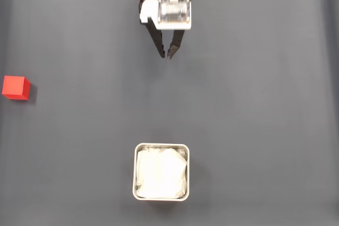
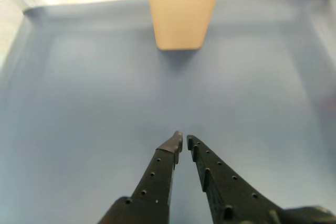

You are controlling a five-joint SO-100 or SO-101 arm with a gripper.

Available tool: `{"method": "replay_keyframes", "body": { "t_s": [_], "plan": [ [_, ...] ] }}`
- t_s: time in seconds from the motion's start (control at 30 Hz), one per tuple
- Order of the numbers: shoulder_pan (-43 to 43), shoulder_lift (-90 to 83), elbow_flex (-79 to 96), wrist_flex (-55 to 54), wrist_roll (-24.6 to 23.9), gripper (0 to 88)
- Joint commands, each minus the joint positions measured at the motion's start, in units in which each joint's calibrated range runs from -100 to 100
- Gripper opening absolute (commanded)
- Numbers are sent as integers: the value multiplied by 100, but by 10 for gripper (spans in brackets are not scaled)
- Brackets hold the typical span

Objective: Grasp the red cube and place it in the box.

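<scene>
While the red cube (image 1: 15,87) sits untouched at the fixed view's left edge, nothing is done yet. The gripper (image 1: 165,55), nearly closed and empty, hangs at top centre, well apart from the box (image 1: 161,146) at the bottom; grasp and placement remain.

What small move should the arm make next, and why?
Probably swing toward the fixed view's left edge, where the small bright red cube sits. The gripper hangs near the top centre with its jaws nearly closed on nothing, and the plastic-rimmed, paper-lined box holds no cube yet.

At the left edge of the fixed view, the red cube (image 1: 15,87) is bright red against the dark grey table (image 1: 254,104). The box (image 1: 161,145) has a pale beige rim and white lining; the end effector (image 1: 166,55) is black.
</scene>
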Motion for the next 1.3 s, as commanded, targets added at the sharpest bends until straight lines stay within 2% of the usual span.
{"method": "replay_keyframes", "body": {
  "t_s": [0.0, 0.2, 0.4, 0.67, 1.27],
  "plan": [
    [-8, 942, -1744, -182, 0, 0],
    [-15, 2285, -3861, 64, -29, 0],
    [92, 2952, -4929, 499, 24, 0],
    [525, 3576, -5759, 958, 29, 0],
    [1654, 4469, -6553, 1015, 29, 0]
  ]
}}
